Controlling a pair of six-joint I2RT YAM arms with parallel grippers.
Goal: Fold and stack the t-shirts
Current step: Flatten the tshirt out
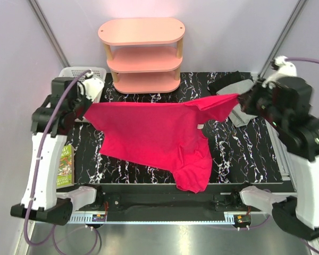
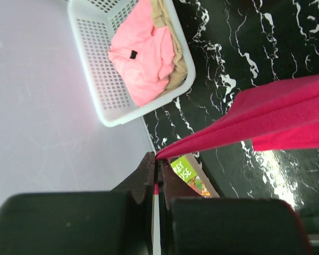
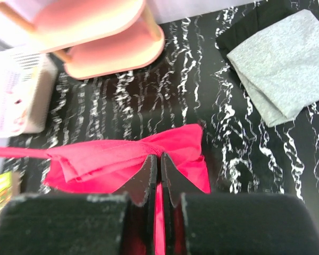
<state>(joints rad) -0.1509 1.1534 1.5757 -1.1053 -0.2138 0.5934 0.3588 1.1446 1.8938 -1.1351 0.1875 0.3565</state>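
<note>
The crimson-red t-shirt (image 1: 159, 138) hangs stretched in the air between my two grippers above the black marble table (image 1: 244, 154); its lower part droops to the table's front edge. My left gripper (image 1: 89, 109) is shut on its left corner; in the left wrist view the gripper (image 2: 158, 159) pinches the red cloth (image 2: 276, 114). My right gripper (image 1: 241, 97) is shut on the right corner; in the right wrist view the gripper (image 3: 160, 158) clamps the bunched red cloth (image 3: 111, 162). The light grey t-shirt (image 1: 240, 101) lies folded at the back right and also shows in the right wrist view (image 3: 282, 64).
A pink three-tier shelf (image 1: 142, 53) stands at the back centre. A white basket (image 2: 103, 79) with pink and tan clothes (image 2: 143, 58) sits at the back left. A green book (image 1: 65, 166) lies at the table's left edge. Dark cloth (image 1: 226, 81) lies under the grey shirt.
</note>
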